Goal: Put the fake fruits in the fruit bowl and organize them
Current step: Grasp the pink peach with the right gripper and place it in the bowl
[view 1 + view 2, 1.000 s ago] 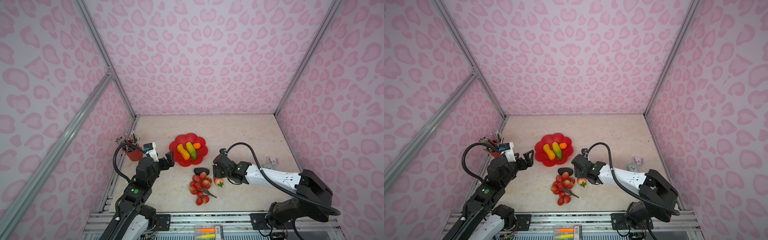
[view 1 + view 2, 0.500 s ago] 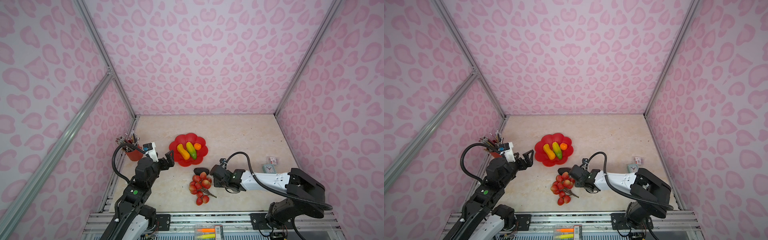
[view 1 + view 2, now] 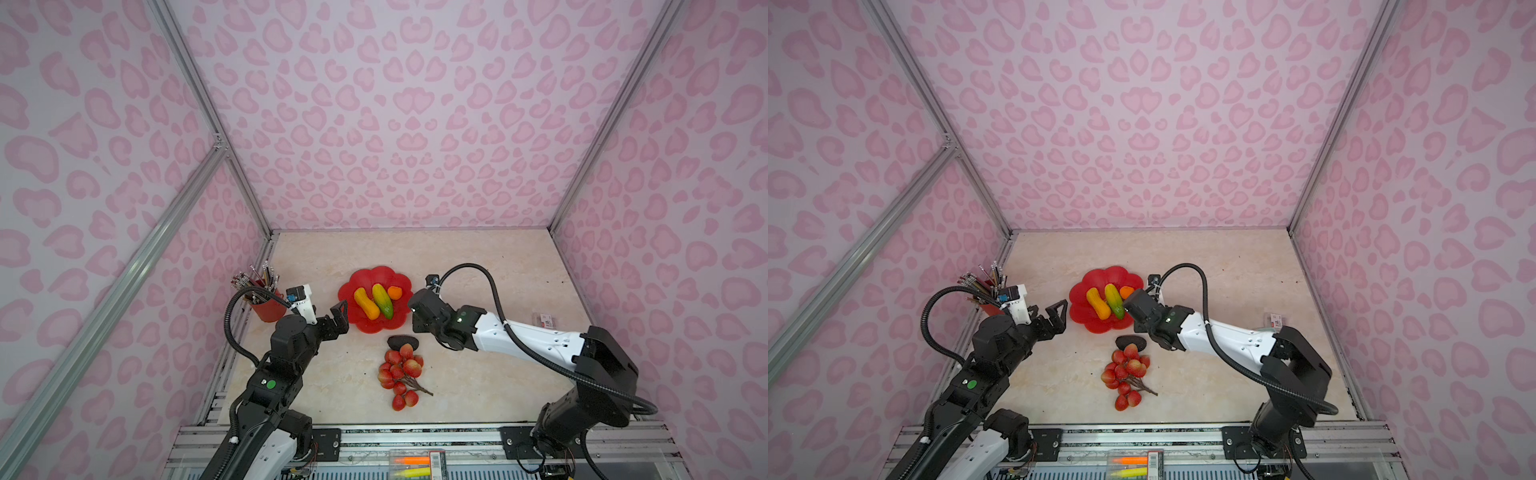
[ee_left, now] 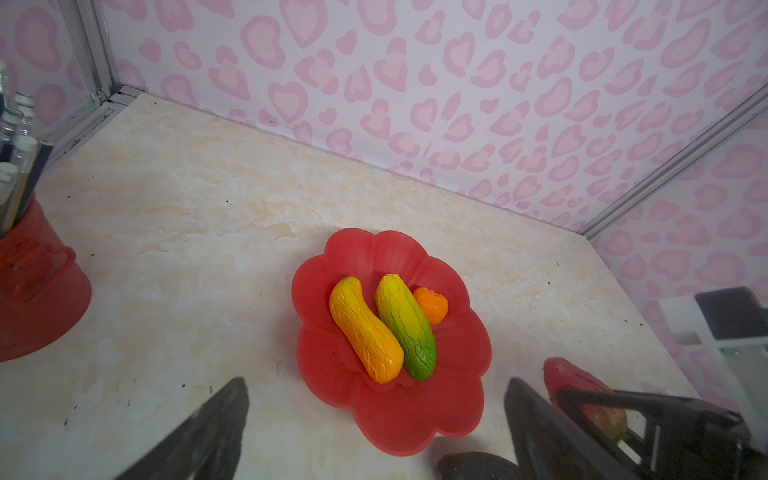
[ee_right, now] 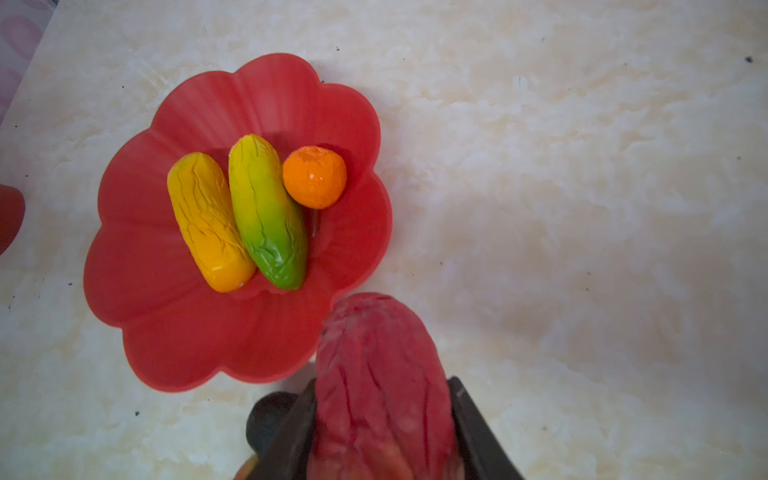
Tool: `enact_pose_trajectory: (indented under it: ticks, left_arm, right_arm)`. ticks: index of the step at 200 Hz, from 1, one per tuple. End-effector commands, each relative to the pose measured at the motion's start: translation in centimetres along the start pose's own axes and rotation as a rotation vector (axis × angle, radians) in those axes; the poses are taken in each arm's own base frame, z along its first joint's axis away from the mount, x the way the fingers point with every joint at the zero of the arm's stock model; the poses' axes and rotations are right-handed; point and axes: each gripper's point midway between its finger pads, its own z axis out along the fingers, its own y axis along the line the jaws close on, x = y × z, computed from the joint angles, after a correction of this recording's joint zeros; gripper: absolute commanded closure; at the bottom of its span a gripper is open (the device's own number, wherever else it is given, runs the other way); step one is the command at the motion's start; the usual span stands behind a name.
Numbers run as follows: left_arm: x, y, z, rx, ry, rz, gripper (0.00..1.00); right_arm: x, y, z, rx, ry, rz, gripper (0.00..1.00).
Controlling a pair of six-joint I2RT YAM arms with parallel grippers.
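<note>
I've got the right gripper [image 5: 382, 395] clamped on the strawberry [image 5: 374, 353], just off the near-right rim of the fruit bowl [image 3: 374, 276] — my left gripper [image 3: 334, 318] gapes wide, empty, left of it.

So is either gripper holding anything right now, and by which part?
The right gripper holds the strawberry, clamped on its two sides toward the wider end, with the tip sticking out ahead. The left gripper is open and empty.
</note>
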Motion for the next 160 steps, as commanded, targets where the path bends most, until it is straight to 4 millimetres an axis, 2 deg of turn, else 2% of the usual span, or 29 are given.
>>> enact_pose_trajectory:
  ticks: [1, 33, 53, 73, 77, 94, 119, 129, 132, 148, 160]
  left_arm:
    - [-0.8, -0.3, -0.2, 0.012, -0.035, -0.002, 0.03]
    - [-0.8, -0.1, -0.4, 0.005, -0.036, -0.001, 0.03]
    - [-0.7, -0.1, -0.4, 0.004, -0.035, -0.001, 0.03]
    - [-0.8, -0.1, -0.5, 0.002, -0.037, -0.001, 0.03]
    - [-0.7, -0.1, -0.5, 0.001, -0.036, 0.000, 0.03]
    - [-0.7, 0.1, -0.4, -0.004, -0.036, -0.001, 0.03]
    - [-0.6, 0.2, -0.4, -0.010, -0.037, 0.000, 0.03]
    - [-0.7, 0.2, -0.4, -0.009, -0.039, 0.001, 0.03]
    - [-0.7, 0.2, -0.4, -0.011, -0.039, 0.001, 0.03]
    - [-0.8, 0.2, -0.5, -0.012, -0.043, 0.002, 0.03]
    - [-0.7, 0.3, -0.5, -0.015, -0.045, 0.002, 0.03]
  right_arm:
    - [-0.6, 2.1, 2.5, -0.031, 0.011, -0.096, 0.61]
    - [-0.7, 3.7, 6.8, -0.048, 0.054, -0.099, 0.61]
    - [-0.3, 4.4, 8.7, -0.060, 0.084, -0.099, 0.59]
    - [0.3, 4.5, 9.6, -0.052, 0.110, -0.111, 0.47]
    - [-0.7, 5.3, 9.3, -0.068, 0.090, -0.103, 0.45]
    - [-0.8, 5.1, 9.5, -0.059, 0.100, -0.103, 0.35]
    - [-1.5, 4.2, 8.9, -0.058, 0.096, -0.087, 0.32]
    - [-2.5, 4.0, 7.8, -0.061, 0.072, -0.082, 0.33]
    - [-1.8, 3.3, 7.8, -0.048, 0.085, -0.091, 0.33]
    - [-2.2, 2.2, 5.7, -0.049, 0.065, -0.112, 0.34]
    - [-1.6, 1.0, 4.0, -0.054, 0.067, -0.130, 0.34]
